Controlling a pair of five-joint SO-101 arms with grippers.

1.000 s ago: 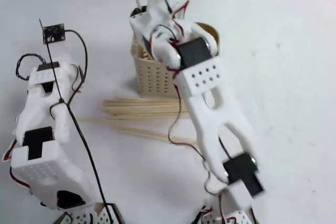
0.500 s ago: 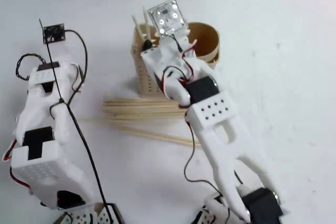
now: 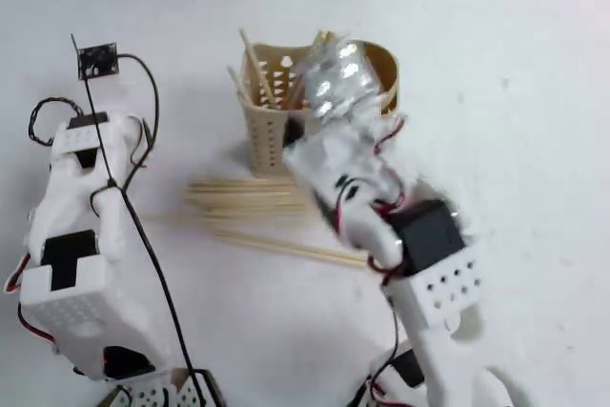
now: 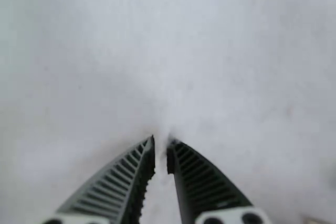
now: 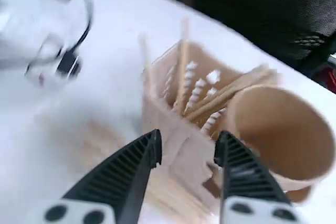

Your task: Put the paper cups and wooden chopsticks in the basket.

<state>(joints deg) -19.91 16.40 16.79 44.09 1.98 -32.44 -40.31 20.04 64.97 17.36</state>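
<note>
A cream slotted basket [image 3: 270, 136] stands at the table's middle back with several wooden chopsticks [image 3: 255, 73] leaning upright in it. A brown paper cup [image 3: 382, 66] sits at the basket's right side, mouth tilted. More chopsticks [image 3: 243, 198] lie loose on the table in front of the basket. My right gripper [image 5: 189, 142] is open with nothing in it, just before the basket [image 5: 168, 114] and the cup [image 5: 283, 124]. Off to the left, my left gripper [image 4: 160, 149] is shut over bare table.
The white table [image 3: 534, 140] has free room on its right side and at the far left back. My left arm [image 3: 76, 197] rests along the left edge with its black cable. My right arm [image 3: 419, 235] reaches over the loose chopsticks.
My right arm drew back from over the basket toward the near edge. The chopstick that stood up at its gripper is now in the basket, and the gripper is open.
</note>
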